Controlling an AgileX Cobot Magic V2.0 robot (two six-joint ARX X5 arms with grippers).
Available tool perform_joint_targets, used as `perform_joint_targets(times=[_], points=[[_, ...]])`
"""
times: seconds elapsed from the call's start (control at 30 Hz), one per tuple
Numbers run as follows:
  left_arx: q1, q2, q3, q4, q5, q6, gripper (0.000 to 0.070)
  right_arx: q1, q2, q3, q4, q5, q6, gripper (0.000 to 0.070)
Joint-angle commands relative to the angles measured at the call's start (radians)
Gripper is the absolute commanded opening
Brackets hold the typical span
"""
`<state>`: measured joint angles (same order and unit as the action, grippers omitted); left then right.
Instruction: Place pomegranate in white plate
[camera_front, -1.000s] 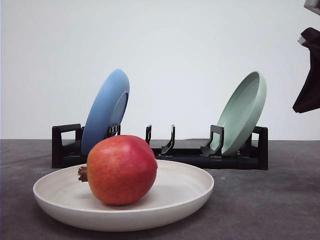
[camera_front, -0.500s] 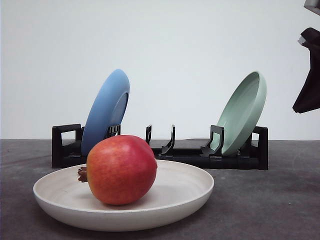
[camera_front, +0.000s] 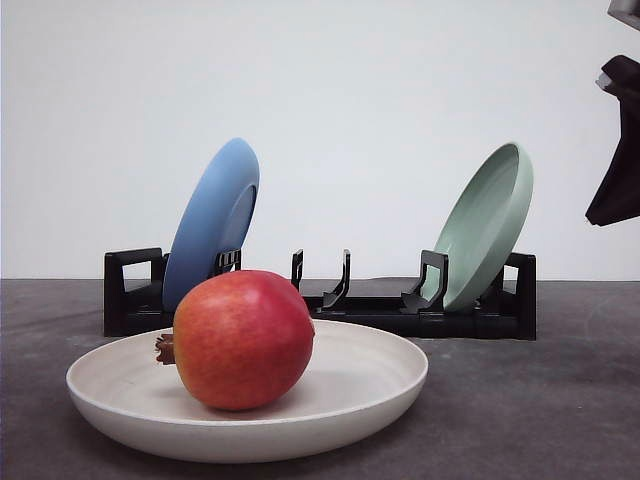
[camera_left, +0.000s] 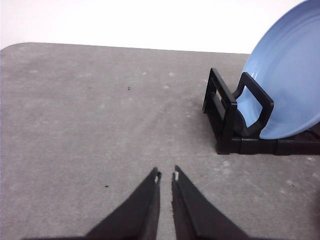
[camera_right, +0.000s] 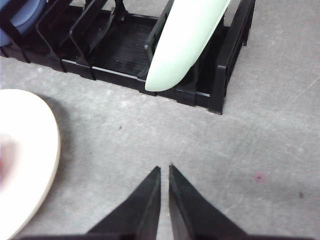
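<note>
We see a grey bench (camera_front: 560, 400) carrying a black dish rack (camera_front: 330, 300), where a blue plate (camera_front: 212, 222) leans at one end and a pale green plate (camera_front: 487, 225) at the other. In front lies the white plate (camera_front: 380, 385), and the pomegranate (camera_front: 243, 340) rests inside it, left of centre, crown pointing left. Our left gripper (camera_left: 165, 176) and right gripper (camera_right: 164, 170) hover over bare bench, jaws nearly together, seemingly holding nothing.

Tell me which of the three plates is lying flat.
The white plate, flat on the table and holding the pomegranate. The blue plate and green plate stand on edge in the black rack.
</note>
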<state>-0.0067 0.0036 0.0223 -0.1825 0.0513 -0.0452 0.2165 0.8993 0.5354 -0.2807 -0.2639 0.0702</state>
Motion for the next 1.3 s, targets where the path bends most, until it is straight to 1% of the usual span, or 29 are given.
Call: perform_joint_targets(times=[0.0,0.07,0.2,0.27,0.4,0.6,0.7,0.87,0.9,1.1,1.27], points=[[0.000,0.000,-0.010,-0.003,-0.003,0.000,0.0025,0.003,-0.022,0.002,0.005,0.016,-0.081,0.0022],[0.000,0.000,-0.010,-0.003,-0.003,0.001,0.0025,-0.002,-0.059,0.000,-0.008,0.065,-0.131,0.0022],[0.000,0.000,-0.010,-0.003,-0.003,0.000,0.0025,-0.025,-0.172,-0.038,0.009,0.197,-0.134,0.0022],[0.000,0.000,-0.010,-0.003,-0.003,0.000,0.0025,-0.039,-0.244,-0.077,0.031,0.249,-0.134,0.0022],[0.000,0.000,-0.010,-0.003,-0.003,0.000,0.0025,-0.071,-0.394,-0.186,0.085,0.318,-0.134,0.0022],[0.000,0.000,-0.010,-0.003,-0.003,0.000,0.0025,-0.110,-0.624,-0.359,0.124,0.324,-0.131,0.0022],[0.000,0.000,-0.010,-0.003,-0.003,0.000,0.0025,-0.129,-0.732,-0.426,0.123,0.327,-0.131,0.0022],[0.000,0.000,-0.010,-0.003,-0.003,0.000,0.0025,-0.163,-0.872,-0.517,0.122,0.355,-0.130,0.0022],[0.000,0.000,-0.010,-0.003,-0.003,0.000,0.0025,-0.172,-0.899,-0.525,0.103,0.355,-0.130,0.0022],[0.000,0.000,-0.010,-0.003,-0.003,0.001,0.0025,-0.215,-0.896,-0.525,0.144,0.363,-0.130,0.0022],[0.000,0.000,-0.010,-0.003,-0.003,0.001,0.0025,-0.221,-0.896,-0.525,0.167,0.363,-0.129,0.0022]])
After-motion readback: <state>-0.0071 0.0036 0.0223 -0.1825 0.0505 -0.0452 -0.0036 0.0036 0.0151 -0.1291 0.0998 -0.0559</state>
